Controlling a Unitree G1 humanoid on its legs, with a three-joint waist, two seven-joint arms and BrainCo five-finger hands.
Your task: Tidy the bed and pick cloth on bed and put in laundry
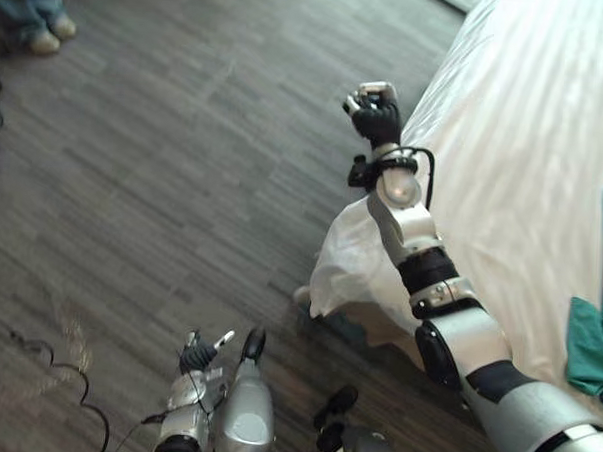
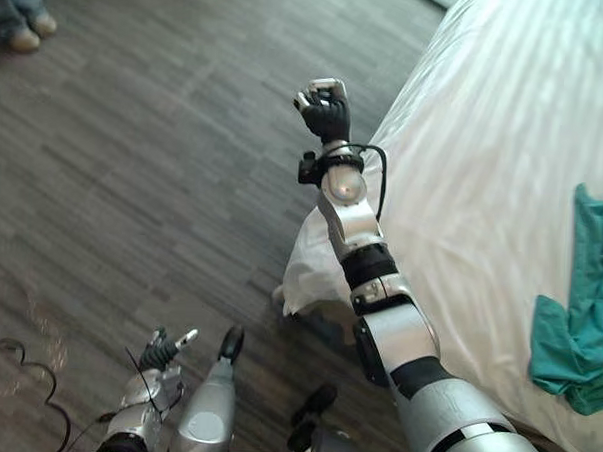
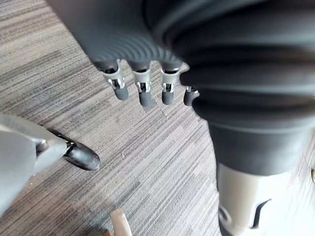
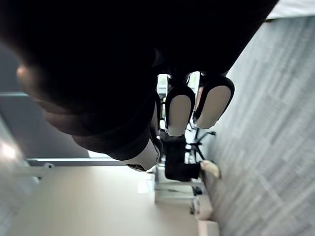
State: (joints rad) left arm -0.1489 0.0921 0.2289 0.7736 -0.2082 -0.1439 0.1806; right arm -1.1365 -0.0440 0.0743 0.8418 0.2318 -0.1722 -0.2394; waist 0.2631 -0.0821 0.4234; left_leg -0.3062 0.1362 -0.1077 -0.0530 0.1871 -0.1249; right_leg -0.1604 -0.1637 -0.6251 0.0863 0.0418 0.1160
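A teal cloth (image 2: 577, 338) lies crumpled on the white bed (image 1: 527, 116) near its right side. My right hand (image 1: 376, 117) is raised over the floor just off the bed's left edge, well away from the cloth. Its fingers (image 4: 179, 110) are curled into a fist with nothing in them. My left hand (image 1: 198, 358) hangs low over the floor at the lower left. Its fingers (image 3: 142, 93) are relaxed and apart from the thumb, and it holds nothing.
The bed's white sheet corner (image 1: 345, 263) drapes down toward the floor beside my right forearm. Grey plank floor (image 1: 183, 181) spreads to the left of the bed. A person's shoes (image 1: 48, 35) stand at the far upper left.
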